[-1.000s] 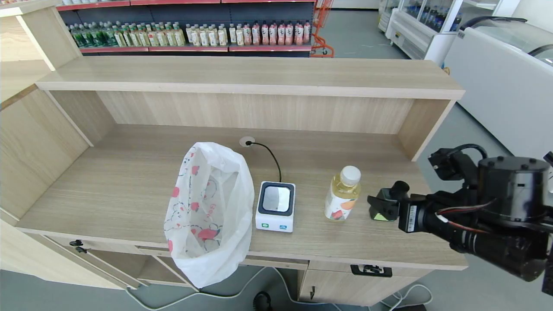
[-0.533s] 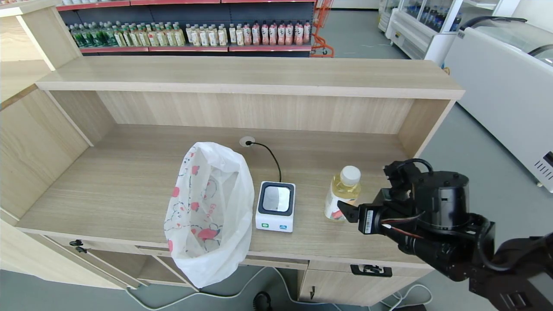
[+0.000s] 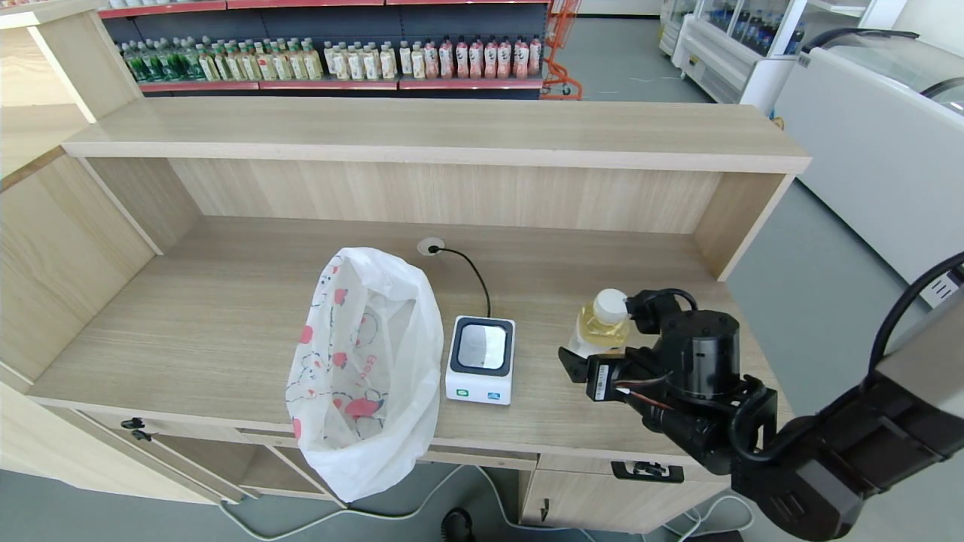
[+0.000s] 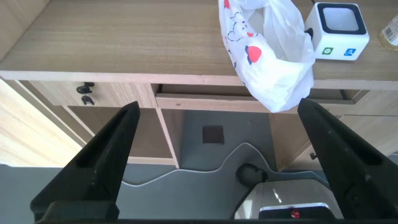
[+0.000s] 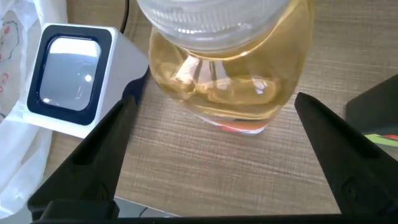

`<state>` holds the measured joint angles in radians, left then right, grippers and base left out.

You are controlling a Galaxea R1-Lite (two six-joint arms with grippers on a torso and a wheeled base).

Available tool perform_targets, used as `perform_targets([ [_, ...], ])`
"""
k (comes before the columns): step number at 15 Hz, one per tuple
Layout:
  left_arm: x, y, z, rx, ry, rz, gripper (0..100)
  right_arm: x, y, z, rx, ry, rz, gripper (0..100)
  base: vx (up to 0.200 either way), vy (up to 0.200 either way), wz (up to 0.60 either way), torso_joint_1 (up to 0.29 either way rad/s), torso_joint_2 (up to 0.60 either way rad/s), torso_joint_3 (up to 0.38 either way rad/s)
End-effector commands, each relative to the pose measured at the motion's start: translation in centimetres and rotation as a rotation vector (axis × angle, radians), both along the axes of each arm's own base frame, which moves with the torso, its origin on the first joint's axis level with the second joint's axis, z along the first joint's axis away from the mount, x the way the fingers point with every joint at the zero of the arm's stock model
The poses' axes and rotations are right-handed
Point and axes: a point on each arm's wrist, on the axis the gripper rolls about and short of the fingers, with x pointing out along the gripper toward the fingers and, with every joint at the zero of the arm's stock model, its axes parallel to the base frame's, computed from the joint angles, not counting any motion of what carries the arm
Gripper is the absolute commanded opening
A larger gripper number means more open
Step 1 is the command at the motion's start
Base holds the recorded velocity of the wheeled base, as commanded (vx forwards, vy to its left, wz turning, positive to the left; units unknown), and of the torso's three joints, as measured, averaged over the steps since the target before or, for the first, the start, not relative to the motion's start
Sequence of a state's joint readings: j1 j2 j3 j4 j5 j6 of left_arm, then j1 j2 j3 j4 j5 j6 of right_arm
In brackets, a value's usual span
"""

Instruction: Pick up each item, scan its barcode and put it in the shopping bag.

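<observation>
Upright bottle (image 3: 600,328) (apparently full) beside scanner (image 3: 480,360); bag (image 3: 361,369) open.

Counter (image 3: 188,324): light wood, walled at the back and both sides.
Top ledge (image 3: 422,132): wooden, along the counter's back edge.
Cable hole (image 3: 431,246): round, mid-counter near the back edge, with a black cable (image 3: 473,271) coming out.
Store shelves (image 3: 331,84): behind the counter, holding rows of drink bottles.
Freezers (image 3: 866,128): white, beyond the right end.
White cord (image 3: 339,516): on the floor below the front edge.

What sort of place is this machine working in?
Most likely the checkout of a small shop. A wooden counter carries a barcode scanner and an open shopping bag. Shelves of bottled drinks stand behind it, and there are freezers off to the side.
</observation>
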<state>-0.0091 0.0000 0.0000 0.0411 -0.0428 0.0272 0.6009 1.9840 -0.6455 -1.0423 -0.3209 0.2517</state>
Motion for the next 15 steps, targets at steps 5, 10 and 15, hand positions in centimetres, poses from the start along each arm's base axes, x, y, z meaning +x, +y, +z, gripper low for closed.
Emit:
perform_targets([
  [5, 0.0, 0.0, 0.0, 0.0, 0.0, 0.0, 100, 1.7, 2.1, -2.0, -0.005, 0.003, 0.025, 100, 0.0, 0.0, 0.0, 0.0, 0.0, 0.0],
  [10, 0.0, 0.0, 0.0, 0.0, 0.002, 0.0, 100, 2.4, 2.4, -2.7, -0.042, -0.062, 0.037, 100, 0.0, 0.0, 0.0, 0.0, 0.0, 0.0],
  [15, 0.0, 0.0, 0.0, 0.0, 0.0, 0.0, 100, 3.6, 2.4, -2.5, -0.07, -0.12, 0.031, 100, 0.0, 0.0, 0.0, 0.0, 0.0, 0.0],
])
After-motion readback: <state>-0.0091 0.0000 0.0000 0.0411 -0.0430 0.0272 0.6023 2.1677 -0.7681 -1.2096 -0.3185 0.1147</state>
